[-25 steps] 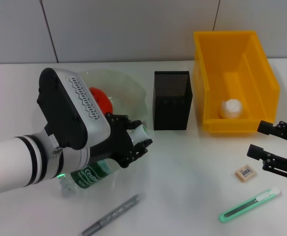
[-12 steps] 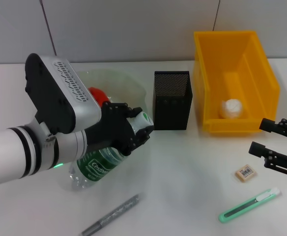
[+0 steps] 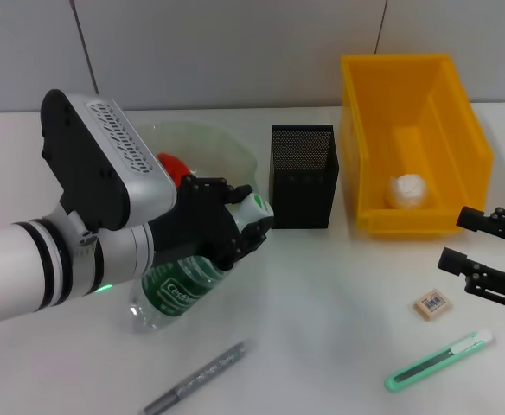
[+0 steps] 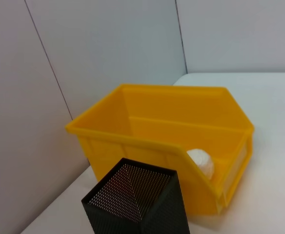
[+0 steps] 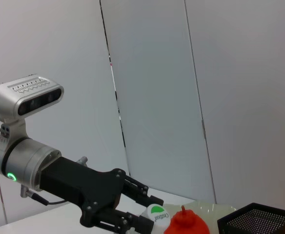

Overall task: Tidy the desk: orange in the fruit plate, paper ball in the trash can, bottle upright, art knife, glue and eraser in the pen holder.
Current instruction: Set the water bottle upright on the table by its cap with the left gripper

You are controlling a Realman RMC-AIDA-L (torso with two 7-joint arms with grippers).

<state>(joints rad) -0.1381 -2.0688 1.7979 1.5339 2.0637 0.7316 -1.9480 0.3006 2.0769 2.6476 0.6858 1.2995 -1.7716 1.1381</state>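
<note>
Now my left gripper [image 3: 235,226], clamped near white cap of clear green-labelled plastic bottle [image 3: 183,290], tipped it steeper than second ago; uprighting underway. Right gripper [image 3: 486,259] idled, jaws spread.

grey marker pen [image 3: 196,378] | lying on white desk [image 3: 322,285] | near front edge

Orange [image 3: 173,166] mostly hidden behind left arm; pen [image 3: 196,378] cut off.

You see the black mesh pen holder [image 3: 303,175] at top centre, the yellow plastic bin [image 3: 412,143] to its right, and the tan rectangular eraser [image 3: 431,304] at lower right above the green art knife [image 3: 438,360].
</note>
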